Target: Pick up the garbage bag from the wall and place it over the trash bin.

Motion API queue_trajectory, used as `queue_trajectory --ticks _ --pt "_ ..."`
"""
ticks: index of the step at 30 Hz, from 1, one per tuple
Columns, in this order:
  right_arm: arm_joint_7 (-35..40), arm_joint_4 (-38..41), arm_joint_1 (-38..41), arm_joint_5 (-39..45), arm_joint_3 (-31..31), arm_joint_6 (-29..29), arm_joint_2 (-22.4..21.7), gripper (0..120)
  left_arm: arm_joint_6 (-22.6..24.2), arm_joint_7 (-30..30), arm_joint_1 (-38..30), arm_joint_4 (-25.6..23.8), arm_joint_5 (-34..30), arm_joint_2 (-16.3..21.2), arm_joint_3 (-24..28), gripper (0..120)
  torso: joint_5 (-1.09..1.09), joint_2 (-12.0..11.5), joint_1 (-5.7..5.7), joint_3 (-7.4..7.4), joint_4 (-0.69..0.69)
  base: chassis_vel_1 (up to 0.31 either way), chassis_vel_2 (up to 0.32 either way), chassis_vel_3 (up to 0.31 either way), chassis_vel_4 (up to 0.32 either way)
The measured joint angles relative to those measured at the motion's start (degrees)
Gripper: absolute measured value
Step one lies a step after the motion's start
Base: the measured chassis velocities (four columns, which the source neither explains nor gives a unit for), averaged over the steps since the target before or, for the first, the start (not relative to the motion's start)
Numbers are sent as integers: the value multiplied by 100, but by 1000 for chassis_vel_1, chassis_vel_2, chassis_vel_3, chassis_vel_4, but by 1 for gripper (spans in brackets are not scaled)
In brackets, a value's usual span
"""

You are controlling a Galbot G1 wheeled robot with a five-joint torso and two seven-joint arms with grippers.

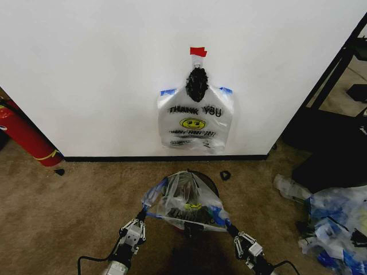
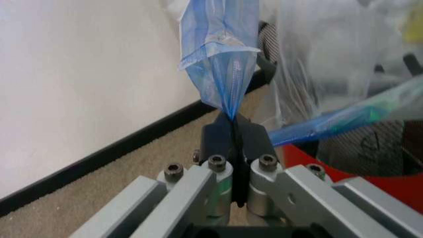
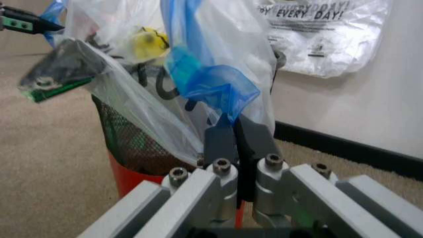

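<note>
Stretched low at centre frame between two arms: thin, crinkly garbage bag, clear with blue patches, draped over round black mesh trash bin with red base. Pinched shut on its blue left corner, left gripper; clamped on its right corner, right gripper. Above, taped to plain white wall with black baseboard, glossy white "THANK YOU" smiley bag. At left edge, red fire extinguisher on tan carpet.

Bag stretched between my fingers over the bin

The garbage bag hangs over the trash bin, before the wall; my left gripper pinches its left corner, my right gripper its right.
</note>
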Motion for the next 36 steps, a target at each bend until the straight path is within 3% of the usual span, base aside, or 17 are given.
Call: queue_trajectory --ticks 9,15,28,36 --pt "-91 -629 449 -455 33 15 165 0 -134 88 -79 494 281 -98 41 0 0 0 0 0 0 0 0 0 0" --pt "-57 -690 541 -440 35 12 170 0 -131 90 -168 523 218 -51 -5 0 1 0 0 0 0 0 0 0 0" --pt "-573 -512 477 1154 -184 -39 82 0 -106 238 -45 411 246 152 -49 0 0 0 0 0 0 0 0 0 0" --pt "-78 -120 373 2147 -451 -599 31 0 -169 411 5 366 190 140 -82 0 0 0 0 0 0 0 0 0 0"
